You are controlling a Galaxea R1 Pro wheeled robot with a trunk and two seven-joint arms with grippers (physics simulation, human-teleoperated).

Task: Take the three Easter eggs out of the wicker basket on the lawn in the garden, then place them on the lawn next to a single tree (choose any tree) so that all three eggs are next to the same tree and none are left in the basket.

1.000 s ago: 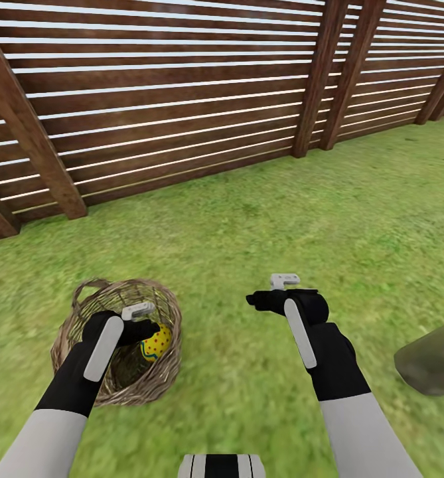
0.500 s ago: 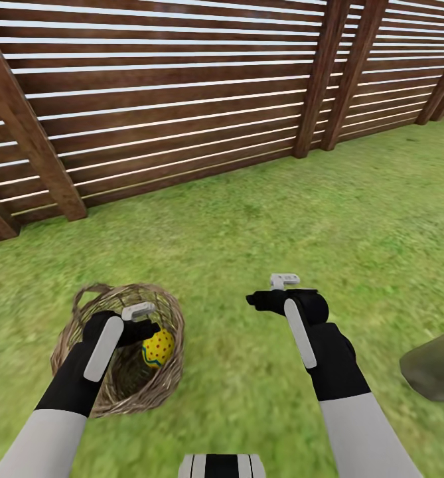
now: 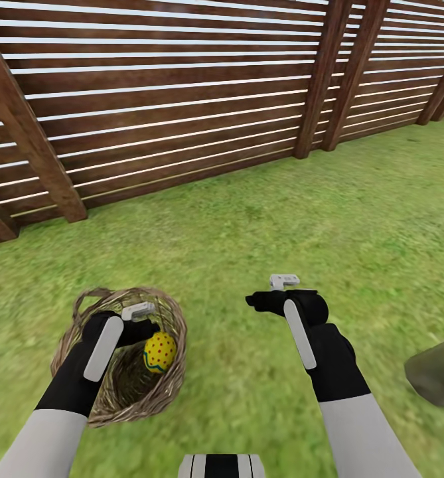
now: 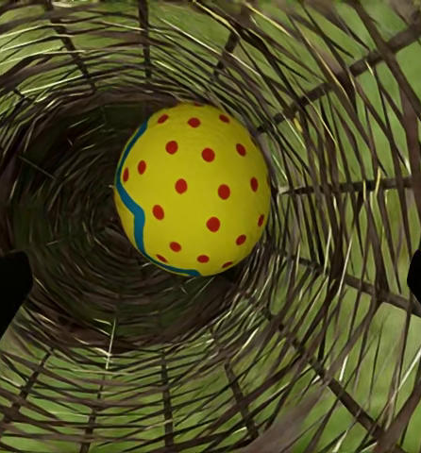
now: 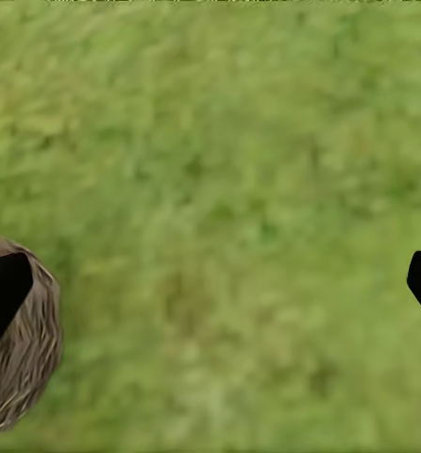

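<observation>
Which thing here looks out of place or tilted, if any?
The wicker basket looks askew: it leans on the lawn with its opening turned toward the robot. One Easter egg rests against its inner wall instead of the bottom. The left end effector hangs open at the mouth, not touching the egg.

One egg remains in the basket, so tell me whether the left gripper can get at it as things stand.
Probably yes: the left gripper hangs open over the wicker basket, and the egg lies uncovered ahead of its fingers.
</observation>
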